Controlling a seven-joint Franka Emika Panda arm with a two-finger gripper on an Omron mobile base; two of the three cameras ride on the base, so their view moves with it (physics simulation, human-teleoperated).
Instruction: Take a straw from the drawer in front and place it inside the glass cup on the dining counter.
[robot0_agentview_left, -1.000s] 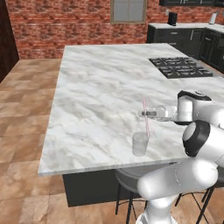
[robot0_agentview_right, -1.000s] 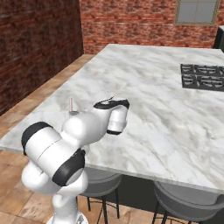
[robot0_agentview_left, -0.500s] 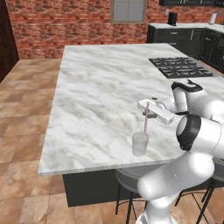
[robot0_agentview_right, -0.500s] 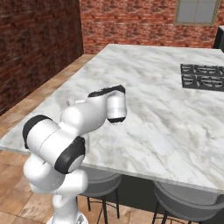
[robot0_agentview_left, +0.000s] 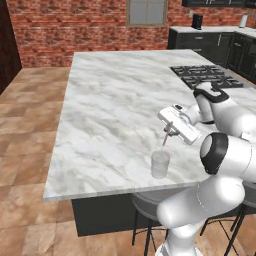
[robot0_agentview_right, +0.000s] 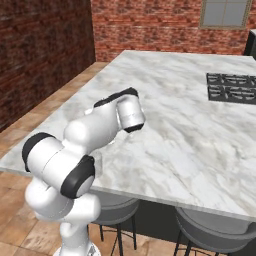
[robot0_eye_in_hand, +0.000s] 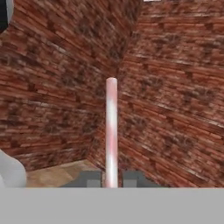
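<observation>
My gripper (robot0_agentview_left: 170, 131) is shut on the straw (robot0_agentview_left: 166, 138), a thin pale stick that slants down from the fingers. Its lower end hangs just above the rim of the glass cup (robot0_agentview_left: 160, 164). The clear cup stands upright near the front edge of the dining counter (robot0_agentview_left: 110, 110). In the hand view the straw (robot0_eye_in_hand: 111, 131) rises straight between the two dark fingertips (robot0_eye_in_hand: 89, 178) of the gripper (robot0_eye_in_hand: 111, 179), against a brick wall. In the right base view my arm hides most of the cup (robot0_agentview_right: 97, 162). The drawer is out of view.
A black gas cooktop (robot0_agentview_left: 200, 75) is set into the marble at the far right, also the cooktop (robot0_agentview_right: 232, 87). Grey stools (robot0_agentview_left: 145, 205) stand under the counter's front edge. Brick walls close the room behind, and dark cabinets (robot0_agentview_left: 210, 40) line the back right.
The hand has rolled and dipped slightly over the cup. The straw has swung from nearly upright to slanting down, its lower end now slightly higher above the cup's rim. The cup has not moved.
</observation>
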